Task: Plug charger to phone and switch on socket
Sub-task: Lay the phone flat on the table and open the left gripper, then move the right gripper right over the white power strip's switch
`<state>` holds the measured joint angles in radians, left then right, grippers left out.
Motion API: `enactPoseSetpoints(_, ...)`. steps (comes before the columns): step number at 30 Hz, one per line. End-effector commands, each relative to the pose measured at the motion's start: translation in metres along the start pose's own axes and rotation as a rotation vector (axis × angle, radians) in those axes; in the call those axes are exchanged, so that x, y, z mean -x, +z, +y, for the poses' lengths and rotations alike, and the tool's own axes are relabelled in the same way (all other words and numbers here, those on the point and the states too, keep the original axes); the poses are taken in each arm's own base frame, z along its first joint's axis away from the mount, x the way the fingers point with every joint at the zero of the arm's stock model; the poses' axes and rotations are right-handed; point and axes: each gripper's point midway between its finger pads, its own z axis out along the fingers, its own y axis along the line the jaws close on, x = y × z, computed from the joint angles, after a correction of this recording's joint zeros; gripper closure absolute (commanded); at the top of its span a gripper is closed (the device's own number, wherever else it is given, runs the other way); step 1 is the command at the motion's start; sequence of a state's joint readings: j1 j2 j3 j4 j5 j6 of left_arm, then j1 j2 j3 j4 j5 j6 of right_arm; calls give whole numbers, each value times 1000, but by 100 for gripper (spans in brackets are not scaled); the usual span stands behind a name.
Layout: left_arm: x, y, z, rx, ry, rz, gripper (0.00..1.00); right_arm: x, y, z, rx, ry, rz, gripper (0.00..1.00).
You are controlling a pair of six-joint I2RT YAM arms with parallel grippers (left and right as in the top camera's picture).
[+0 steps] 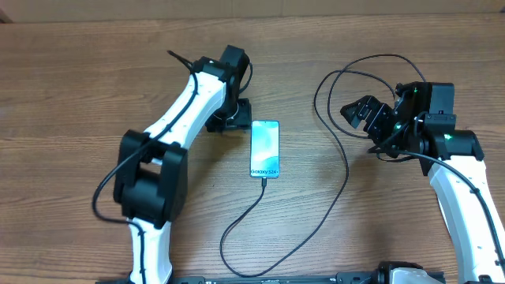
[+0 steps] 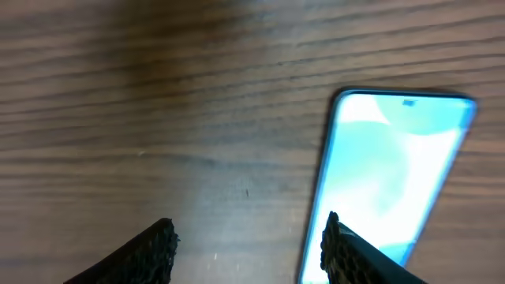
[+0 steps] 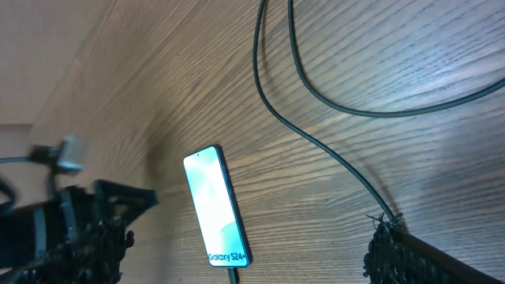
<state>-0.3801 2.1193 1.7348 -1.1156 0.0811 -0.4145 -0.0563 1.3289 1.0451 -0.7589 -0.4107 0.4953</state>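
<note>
Left fingers apart over open tabletop, the phone lying just beside one of them (screen lit, long edge unobstructed). Right fingers spread wide; charger cable reaches one tip.

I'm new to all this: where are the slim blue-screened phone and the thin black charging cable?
Slim blue-screened phone (image 1: 264,148): overhead view, middle of its screen.
Thin black charging cable (image 1: 348,170): overhead view, long stretch right of the phone.
</note>
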Motion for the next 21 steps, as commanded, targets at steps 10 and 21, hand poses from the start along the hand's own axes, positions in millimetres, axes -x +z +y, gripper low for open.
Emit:
enactPoseSetpoints(10,-20,-157,-1,-83,61,-295,38,1,-3,3,0,-25,-13,0)
enactPoseSetpoints(21,-38,-172,5,-80,61,-290,1,3,-3,4,5,-29,-21,0)
